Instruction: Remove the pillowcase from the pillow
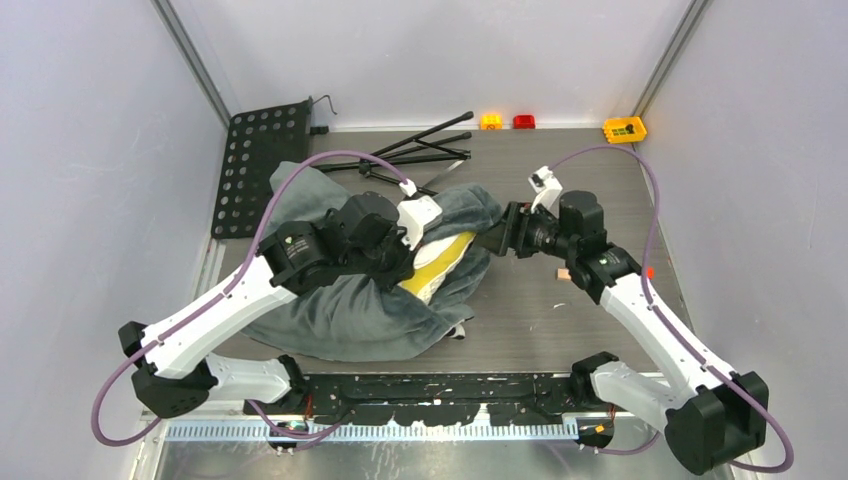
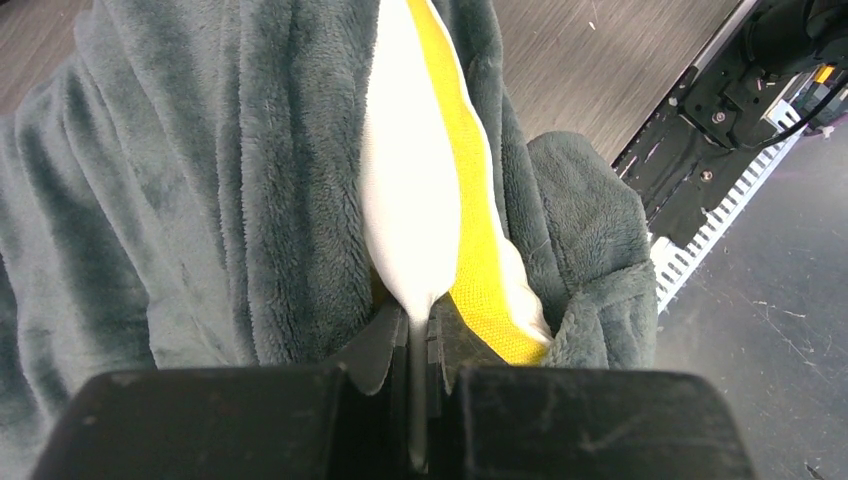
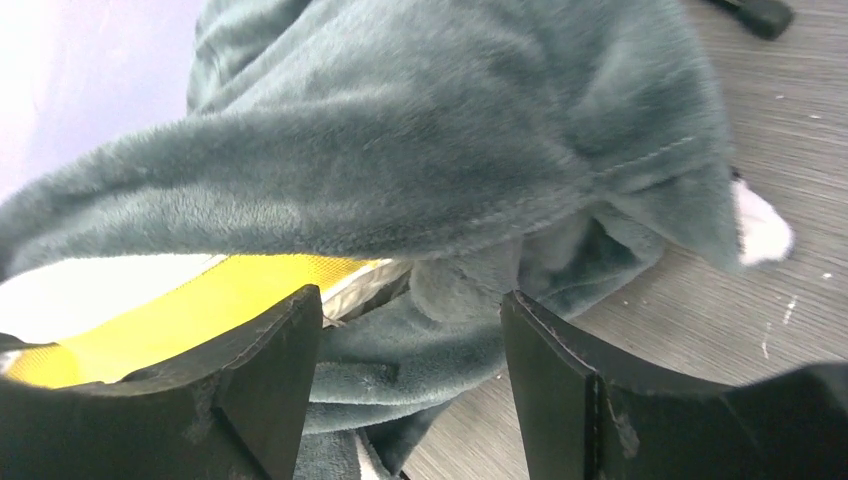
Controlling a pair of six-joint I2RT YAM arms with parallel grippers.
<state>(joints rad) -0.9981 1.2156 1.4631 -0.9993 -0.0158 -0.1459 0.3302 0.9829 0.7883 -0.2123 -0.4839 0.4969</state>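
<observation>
Pinched right at your left wrist camera is the pillow [image 2: 410,200]: your left gripper [image 2: 418,325] is clamped tight on its white corner, yellow side band just beside the pads. Only that corner and a strip of the band show. The rest of the pillow sits inside the pillowcase [image 2: 200,200], which lies bunched and wrinkled around it at the middle of the table [image 1: 560,320], under your left arm. So the case is barely off, early in the job. Your right gripper [image 3: 408,305] is at the mouth of the case from the right side, jaws wide, a plush fold and the stitched hem between and just past the tips, gripping nothing. I read the step as anchor and reach: left holds the pillow, right lines up on the case's open edge. The next move calls for you to close the right on plush only, keeping the yellow band out of the bite, then pull the fabric off along the pillow while the left stays put. The risk is catching both layers, which would drag the whole bundle. Further out, at the back, are a black perforated plate [image 1: 262,165], a folded black stand [image 1: 420,145] and small coloured blocks [image 1: 624,128], only the blocks well apart from the work.
</observation>
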